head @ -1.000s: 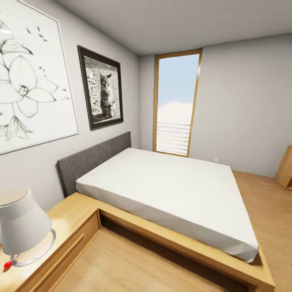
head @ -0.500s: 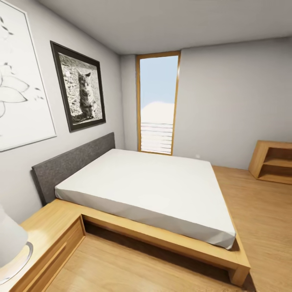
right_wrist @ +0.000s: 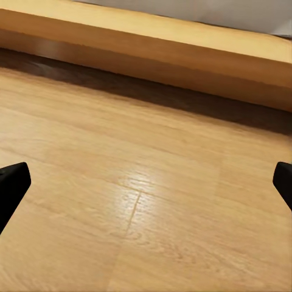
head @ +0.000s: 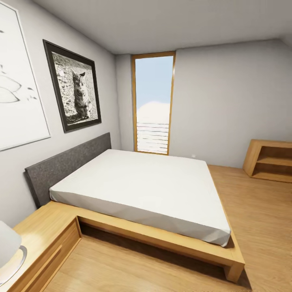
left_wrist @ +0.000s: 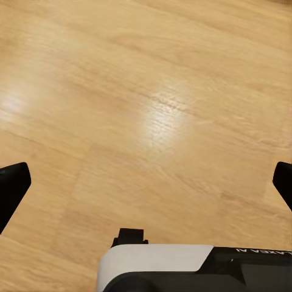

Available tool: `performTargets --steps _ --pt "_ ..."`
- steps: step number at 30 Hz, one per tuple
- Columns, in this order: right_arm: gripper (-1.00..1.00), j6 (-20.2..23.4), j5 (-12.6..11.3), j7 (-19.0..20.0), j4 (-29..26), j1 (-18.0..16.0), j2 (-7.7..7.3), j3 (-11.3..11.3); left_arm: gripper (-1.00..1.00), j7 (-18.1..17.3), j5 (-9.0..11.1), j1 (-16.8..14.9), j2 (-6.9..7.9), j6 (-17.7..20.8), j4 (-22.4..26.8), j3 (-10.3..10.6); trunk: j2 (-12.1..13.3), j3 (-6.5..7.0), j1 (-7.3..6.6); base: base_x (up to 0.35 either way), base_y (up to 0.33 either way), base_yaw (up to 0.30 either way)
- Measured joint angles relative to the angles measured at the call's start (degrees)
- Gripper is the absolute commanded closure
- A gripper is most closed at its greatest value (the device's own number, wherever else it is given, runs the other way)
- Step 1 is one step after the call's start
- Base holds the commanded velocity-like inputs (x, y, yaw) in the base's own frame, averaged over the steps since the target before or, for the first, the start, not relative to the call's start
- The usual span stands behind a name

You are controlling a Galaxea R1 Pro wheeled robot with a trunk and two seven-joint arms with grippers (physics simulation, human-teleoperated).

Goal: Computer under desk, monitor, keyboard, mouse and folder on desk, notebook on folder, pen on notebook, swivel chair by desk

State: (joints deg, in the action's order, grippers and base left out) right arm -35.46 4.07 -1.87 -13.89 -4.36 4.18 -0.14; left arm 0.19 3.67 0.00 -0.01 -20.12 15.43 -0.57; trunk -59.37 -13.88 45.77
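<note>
On the way through the bedroom: bed (head: pixel 142 186), cat picture (head: pixel 74 91), open wooden shelf (head: pixel 269 161). Workspace out of sight, so probably nothing arranged. Left hand (left_wrist: pixel 146 182) and right hand (right_wrist: pixel 146 182) spread wide, empty, over wooden floor (left_wrist: pixel 152 91).

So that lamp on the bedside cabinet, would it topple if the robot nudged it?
Possibly. The lamp shows a broad white shade above a thin ring base, so it looks top-heavy and might tip or slide on the smooth wooden cabinet. It sits near the picture's edge, so its full shape is hard to judge.
</note>
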Motion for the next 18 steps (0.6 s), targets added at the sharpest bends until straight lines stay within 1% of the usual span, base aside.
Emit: performTargets --steps 6,18 --pt "-1.0 -0.1 0.0 0.1 0.1 0.0 -0.09 0.0 -1.0 0.0 0.0 0.0 -0.02 0.0 0.0 0.0 0.0 0.16 0.0 0.0 0.0 -0.183" --pt "-1.0 0.2 0.1 0.4 0.1 0.0 -0.14 0.1 -1.0 0.0 0.0 0.0 -0.05 0.0 0.0 0.0 0.0 0.62 0.0 0.0 0.0 -0.238"
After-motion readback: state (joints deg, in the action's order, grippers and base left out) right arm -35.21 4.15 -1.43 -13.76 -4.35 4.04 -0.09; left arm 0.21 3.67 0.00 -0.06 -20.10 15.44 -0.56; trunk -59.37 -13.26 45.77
